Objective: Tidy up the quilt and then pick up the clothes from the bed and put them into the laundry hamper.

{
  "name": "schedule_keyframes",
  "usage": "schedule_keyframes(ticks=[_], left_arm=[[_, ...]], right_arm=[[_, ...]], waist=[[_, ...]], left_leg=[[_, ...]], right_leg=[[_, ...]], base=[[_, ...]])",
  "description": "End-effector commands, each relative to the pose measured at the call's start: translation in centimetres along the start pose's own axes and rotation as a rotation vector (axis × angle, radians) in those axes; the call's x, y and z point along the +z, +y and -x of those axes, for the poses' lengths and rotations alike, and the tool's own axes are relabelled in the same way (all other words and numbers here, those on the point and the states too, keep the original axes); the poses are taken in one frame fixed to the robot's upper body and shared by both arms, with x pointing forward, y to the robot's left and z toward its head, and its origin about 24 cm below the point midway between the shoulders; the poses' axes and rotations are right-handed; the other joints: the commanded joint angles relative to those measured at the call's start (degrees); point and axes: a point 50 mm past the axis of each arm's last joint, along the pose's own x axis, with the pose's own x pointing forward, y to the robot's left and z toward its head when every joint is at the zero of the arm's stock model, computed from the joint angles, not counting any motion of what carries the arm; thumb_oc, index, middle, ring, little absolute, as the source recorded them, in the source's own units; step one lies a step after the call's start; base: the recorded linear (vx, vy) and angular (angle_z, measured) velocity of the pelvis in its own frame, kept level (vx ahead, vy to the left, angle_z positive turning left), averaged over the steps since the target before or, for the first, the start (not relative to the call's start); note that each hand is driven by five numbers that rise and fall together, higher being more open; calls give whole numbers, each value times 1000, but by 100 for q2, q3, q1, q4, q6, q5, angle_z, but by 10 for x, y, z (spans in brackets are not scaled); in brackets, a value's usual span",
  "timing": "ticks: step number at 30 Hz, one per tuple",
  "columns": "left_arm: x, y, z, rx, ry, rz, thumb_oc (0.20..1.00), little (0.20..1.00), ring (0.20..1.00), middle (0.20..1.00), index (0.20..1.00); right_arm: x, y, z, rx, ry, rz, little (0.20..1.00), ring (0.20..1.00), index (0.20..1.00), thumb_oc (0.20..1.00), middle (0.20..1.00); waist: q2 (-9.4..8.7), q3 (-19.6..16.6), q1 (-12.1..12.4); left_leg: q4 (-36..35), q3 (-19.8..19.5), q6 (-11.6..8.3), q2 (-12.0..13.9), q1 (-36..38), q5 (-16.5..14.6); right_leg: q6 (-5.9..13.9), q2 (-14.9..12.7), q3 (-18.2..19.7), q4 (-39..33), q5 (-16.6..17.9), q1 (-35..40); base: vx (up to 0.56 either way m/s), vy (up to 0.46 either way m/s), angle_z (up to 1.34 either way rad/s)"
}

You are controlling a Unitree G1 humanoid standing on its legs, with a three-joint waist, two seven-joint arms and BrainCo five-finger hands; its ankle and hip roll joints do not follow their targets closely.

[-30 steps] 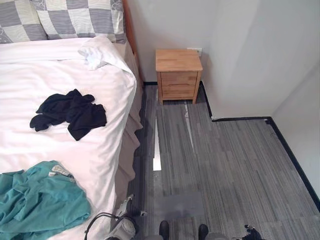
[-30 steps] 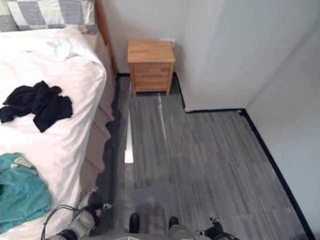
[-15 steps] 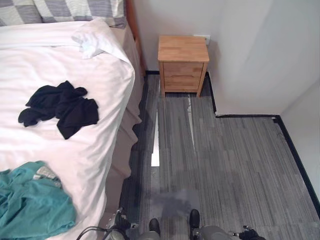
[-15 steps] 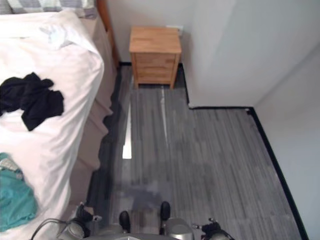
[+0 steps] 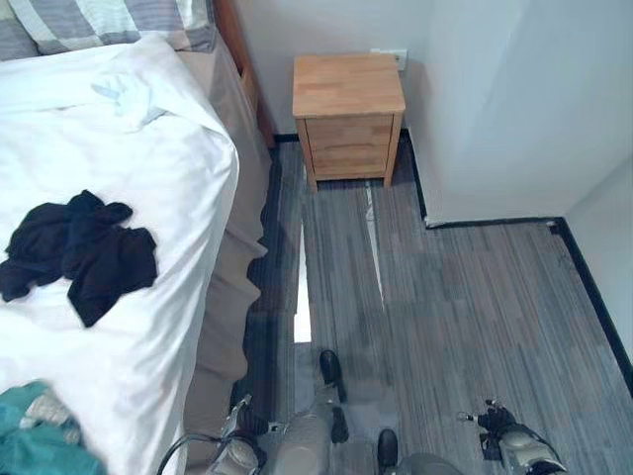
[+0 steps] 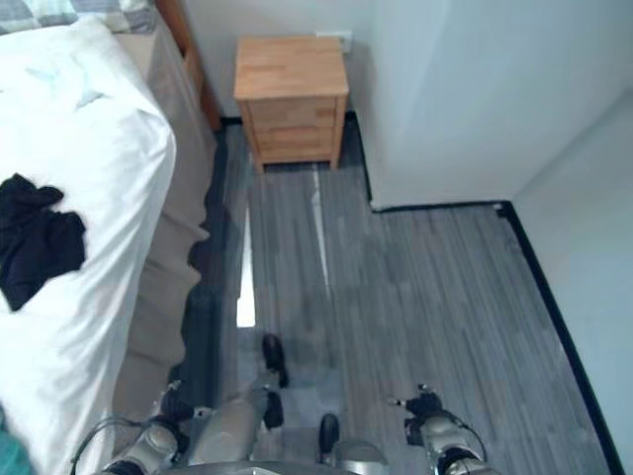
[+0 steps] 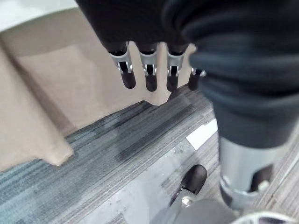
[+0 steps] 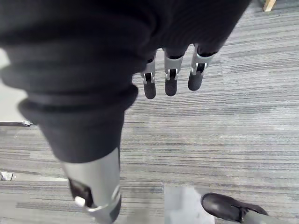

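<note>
**Camera moves forward; both hands hang empty**

Since 1 second ago the view has shifted, pushing the bed toward the left edge. The left hand [image 7: 147, 70] and right hand [image 8: 170, 74] hang with relaxed, straight fingers, holding nothing. The black clothes [image 5: 77, 252] and teal garment [image 5: 35, 445] lie on the white quilt [image 5: 148, 178], up and left of the left hand.

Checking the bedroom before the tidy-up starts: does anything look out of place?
Yes. A crumpled black garment lies on the white quilt, a teal garment sits at the bed's near end, and the quilt is rumpled near the checked pillows. The wooden nightstand looks in order.
</note>
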Motion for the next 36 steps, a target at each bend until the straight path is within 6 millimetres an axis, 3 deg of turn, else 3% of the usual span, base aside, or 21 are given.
schedule_keyframes(ticks=[1,2,3,4,8,9,11,13,15,18,20,21,22,24,26,28,30,32,33,34,36], left_arm=[[-2,6,-1,2,4,-50,1000,1000,1000,1000,1000],[-2,12,-3,14,0,-88,1000,1000,1000,1000,1000],[2,18,-4,34,-5,-95,1000,1000,1000,1000,1000],[5,23,-6,56,-13,-91,1000,1000,1000,1000,1000],[18,26,-8,82,-61,-74,1000,1000,1000,1000,1000],[25,29,-9,93,-90,-83,1000,1000,1000,1000,1000],[37,36,-11,126,-125,-78,1000,1000,1000,1000,1000],[31,40,-11,146,-100,-65,1000,1000,1000,1000,1000],[25,39,-10,155,-89,-27,1000,1000,1000,1000,1000],[15,33,-8,147,-50,8,1000,1000,1000,1000,1000],[18,27,-7,125,-63,0,1000,1000,1000,1000,1000],[18,27,-7,125,-63,0,1000,1000,1000,1000,1000],[16,25,-7,105,-62,-31,1000,1000,1000,1000,1000],[6,25,-6,96,-21,-33,1000,1000,1000,1000,1000],[-3,20,-3,66,8,-34,1000,1000,1000,1000,1000],[-12,18,-1,50,34,-36,1000,1000,1000,1000,1000],[-30,21,2,33,98,-81,1000,1000,1000,1000,1000],[-40,26,4,46,132,-97,1000,1000,1000,1000,1000],[-40,26,4,46,132,-96,1000,1000,1000,1000,1000],[-41,29,4,55,134,-98,1000,1000,1000,1000,1000],[-34,35,1,72,106,-95,1000,1000,1000,1000,1000]], right_arm=[[0,-1,1,1,-21,25,1000,1000,1000,1000,1000],[3,5,1,24,-40,41,1000,1000,1000,1000,1000],[11,7,1,24,-67,30,1000,1000,1000,1000,1000],[22,7,1,19,-110,29,1000,1000,1000,1000,1000],[33,8,1,14,-153,27,1000,1000,1000,1000,1000],[36,6,0,9,-156,35,1000,1000,1000,1000,1000],[36,3,-1,-3,-147,31,1000,1000,1000,1000,1000],[30,3,-1,4,-121,53,1000,1000,1000,1000,1000],[27,10,0,30,-113,77,1000,1000,1000,1000,1000],[27,15,1,46,-120,102,1000,1000,1000,1000,1000],[33,2,0,10,-155,50,1000,1000,1000,1000,1000],[33,2,0,10,-156,50,1000,1000,1000,1000,1000],[33,-6,-1,-17,-147,12,1000,1000,1000,1000,1000],[30,-14,-1,-48,-131,-29,1000,1000,1000,1000,1000],[26,-22,-1,-75,-115,-84,1000,1000,1000,1000,1000],[29,-24,-2,-83,-120,-102,1000,1000,1000,1000,1000],[29,-26,-1,-93,-131,-171,1000,1000,1000,1000,1000],[48,-32,0,-102,-203,-182,1000,1000,1000,1000,1000],[48,-32,0,-102,-204,-182,1000,1000,1000,1000,1000],[64,-42,2,-131,-268,-200,1000,1000,1000,1000,1000],[76,-66,5,-213,-318,-313,1000,1000,1000,1000,1000]], waist=[[-283,-299,319],[-317,-152,154],[-176,-69,19],[22,-18,-131],[206,1,-246],[172,-50,-326],[162,-122,-455],[91,-216,-464],[-21,-280,-337],[-20,-302,-279],[-54,-141,-299],[-58,-154,-309],[-62,-157,-335],[2,-199,-334],[131,-295,-482],[176,-351,-482],[164,-341,-593],[171,-244,-701],[151,-249,-688],[180,-206,-727],[183,-167,-739]], left_leg=[[541,-144,25,-104,90,-807],[579,-246,152,-63,417,-1028],[455,-368,184,33,670,-1041],[122,-549,186,118,1142,-1046],[0,-1009,46,141,1562,-1207],[11,-1288,-101,101,1737,-1370],[7,-1713,-294,189,1861,-1562],[35,-1932,-457,431,2093,-1738],[291,-2223,-589,530,2078,-1830],[777,-2522,-736,826,1742,-1540],[1485,-1459,-585,1172,1120,-1257],[1477,-1467,-584,1167,1101,-1242],[1661,-603,-397,997,831,-1551],[1962,-56,-364,665,405,-1710],[1431,958,-418,875,645,-1505],[1138,921,-310,659,801,-1482],[532,621,-73,351,1212,-1511],[230,500,5,339,1473,-1482],[194,521,16,303,1483,-1469],[-69,325,-14,352,1672,-1387],[-109,133,-49,405,1632,-1252]], right_leg=[[1221,96,-437,1982,-96,-201],[1709,-97,-525,3626,894,-999],[1709,-73,-495,4412,1110,-1535],[1706,-383,-606,4720,945,-2000],[1252,-845,-622,3528,318,-2311],[1213,-969,-250,1945,326,-2163],[1369,-1265,494,617,761,-2195],[1566,-1480,926,439,1121,-2415],[1563,-1492,820,622,972,-2256],[1501,-1374,475,815,883,-2113],[1231,-1467,-589,799,579,-1526],[1229,-1470,-597,791,589,-1538],[1134,-1435,-1188,786,405,-1347],[1037,-1313,-1594,896,136,-1206],[1131,-1247,-2169,1031,41,-1105],[1171,-1268,-2318,1306,68,-1162],[1499,-1637,-2608,2891,453,-1464],[1675,-1696,-2200,3871,846,-1871],[1680,-1733,-2163,3934,823,-1919],[1709,-1511,-1660,4123,748,-2270],[1607,-1273,-1329,3538,613,-2335]], base=[[824,-15,-25],[575,25,-14],[739,52,43],[672,62,65],[481,-109,72],[704,-384,97],[608,-410,152],[524,-429,187],[420,-459,147],[199,-444,150],[54,-408,128],[18,-316,278],[6,-250,306],[97,-254,182],[109,-45,93],[135,42,124],[212,85,37],[96,62,113],[112,-39,143],[65,-92,102],[73,-160,65]])
